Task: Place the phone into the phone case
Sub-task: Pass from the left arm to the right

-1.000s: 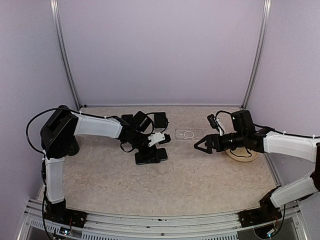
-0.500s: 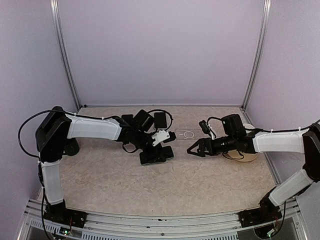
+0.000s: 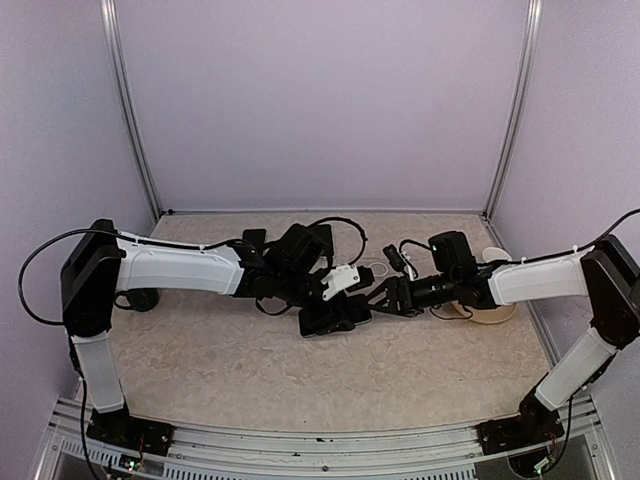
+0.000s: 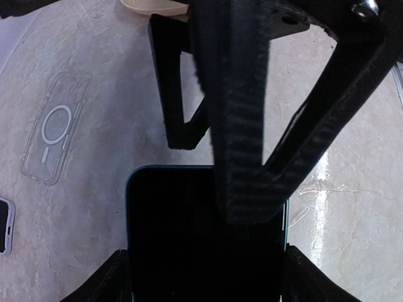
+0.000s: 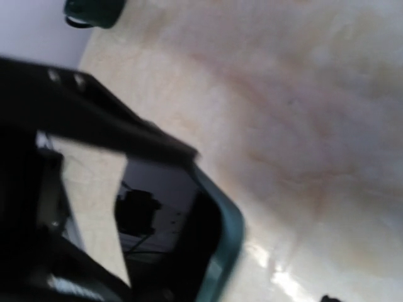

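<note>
Top external: left claw [image 3: 330, 315] pinches the dark phone [image 4: 164, 239] by its long edges, low over mid desk [image 3: 250, 370] and further right than before. Right claw [image 3: 378, 300] has reached the phone's right end, jaws narrower than before; whether it grips, cannot tell. The clear phone case [image 4: 55, 129] lies just beyond.

Three phones [image 4: 170, 245], one clear phone case [image 4: 55, 129], one cream disc [image 3: 495, 315], two arms [image 3: 180, 268].
</note>
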Controlling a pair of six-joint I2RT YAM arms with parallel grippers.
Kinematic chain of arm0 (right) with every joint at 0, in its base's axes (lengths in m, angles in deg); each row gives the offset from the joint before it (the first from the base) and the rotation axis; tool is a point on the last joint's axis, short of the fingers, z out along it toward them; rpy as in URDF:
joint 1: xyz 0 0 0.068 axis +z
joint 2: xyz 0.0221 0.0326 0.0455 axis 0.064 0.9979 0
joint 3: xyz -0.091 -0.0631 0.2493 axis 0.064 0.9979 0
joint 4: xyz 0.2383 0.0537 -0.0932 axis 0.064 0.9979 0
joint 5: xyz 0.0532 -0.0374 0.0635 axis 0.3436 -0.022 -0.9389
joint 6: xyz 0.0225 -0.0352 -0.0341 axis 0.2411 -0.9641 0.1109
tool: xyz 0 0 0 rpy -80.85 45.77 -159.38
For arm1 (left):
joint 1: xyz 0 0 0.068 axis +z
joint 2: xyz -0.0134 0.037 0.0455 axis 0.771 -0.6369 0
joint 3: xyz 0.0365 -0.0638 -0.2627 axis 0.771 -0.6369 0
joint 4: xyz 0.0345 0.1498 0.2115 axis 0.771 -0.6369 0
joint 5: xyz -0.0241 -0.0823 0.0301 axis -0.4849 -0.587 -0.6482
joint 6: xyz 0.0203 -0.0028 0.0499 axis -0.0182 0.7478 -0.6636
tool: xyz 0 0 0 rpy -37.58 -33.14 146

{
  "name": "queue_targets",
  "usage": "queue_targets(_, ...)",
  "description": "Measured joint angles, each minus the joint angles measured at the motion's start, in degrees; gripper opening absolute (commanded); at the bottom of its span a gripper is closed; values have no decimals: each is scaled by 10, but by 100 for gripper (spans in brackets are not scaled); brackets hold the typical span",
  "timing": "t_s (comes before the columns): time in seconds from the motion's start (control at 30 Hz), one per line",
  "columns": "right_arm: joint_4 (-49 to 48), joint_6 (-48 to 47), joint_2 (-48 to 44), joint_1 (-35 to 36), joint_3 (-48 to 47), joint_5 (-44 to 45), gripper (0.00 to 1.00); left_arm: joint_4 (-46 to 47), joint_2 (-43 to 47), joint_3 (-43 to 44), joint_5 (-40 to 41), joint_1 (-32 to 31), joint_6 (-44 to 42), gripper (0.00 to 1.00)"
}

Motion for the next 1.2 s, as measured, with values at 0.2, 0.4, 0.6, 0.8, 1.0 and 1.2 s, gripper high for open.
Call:
queue_targets(0.2,-35,31,20,16,-10,-24,70,13,0,-5,6,-17,8,15)
queue_targets(0.4,-68,59,37,22,-10,-46,61,23,0,-7,17,-21,10,15)
queue_targets(0.6,-91,83,49,24,-10,-62,54,32,0,-7,25,-25,10,15)
queue_targets(0.8,-110,100,66,28,-10,-72,40,38,0,-8,38,-31,10,15)
queue_targets(1.0,-119,113,81,30,-10,-77,22,39,0,-8,45,-37,7,15)
queue_targets(1.2,-116,143,83,29,-10,-70,1,43,0,-8,61,-40,-3,19)
